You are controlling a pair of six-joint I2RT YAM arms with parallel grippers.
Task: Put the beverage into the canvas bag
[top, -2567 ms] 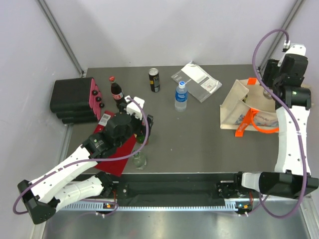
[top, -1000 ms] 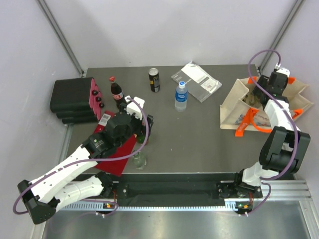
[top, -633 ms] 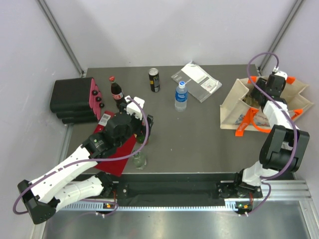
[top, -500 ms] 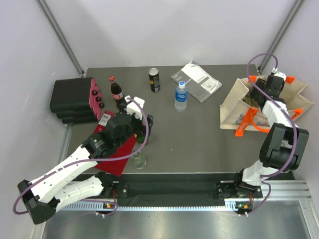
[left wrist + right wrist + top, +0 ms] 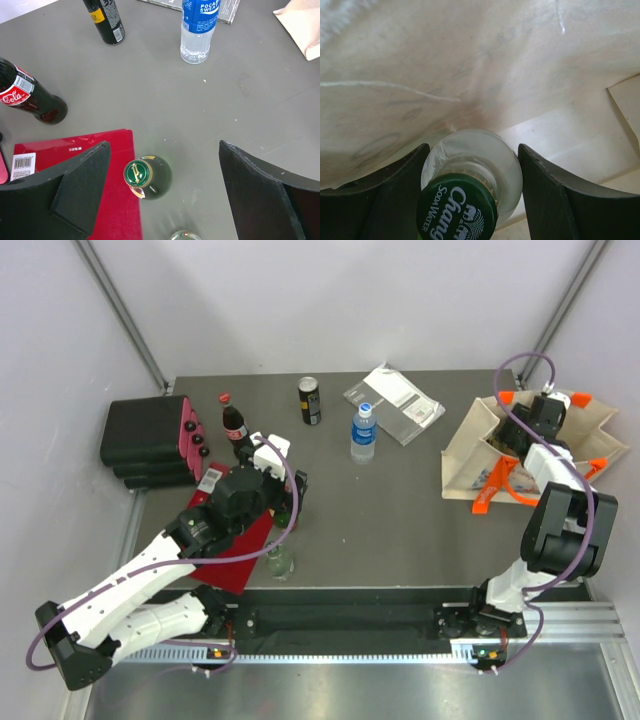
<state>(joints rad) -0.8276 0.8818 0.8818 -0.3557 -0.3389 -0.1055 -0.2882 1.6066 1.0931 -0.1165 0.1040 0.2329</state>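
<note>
The right tool (image 5: 472, 172) is clamped on a green-capped soda-water bottle (image 5: 479, 156), upright down inside the open canvas bag (image 5: 472, 454) at the right side of the bench (image 5: 400, 512), while the left tool (image 5: 165, 187) hangs with its fingers wide apart above a green bottle (image 5: 149, 176).

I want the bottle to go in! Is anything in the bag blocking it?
Nothing visible is. The bottle is already inside the bag, between the right gripper's fingers, with only the bag's walls around it.
</note>
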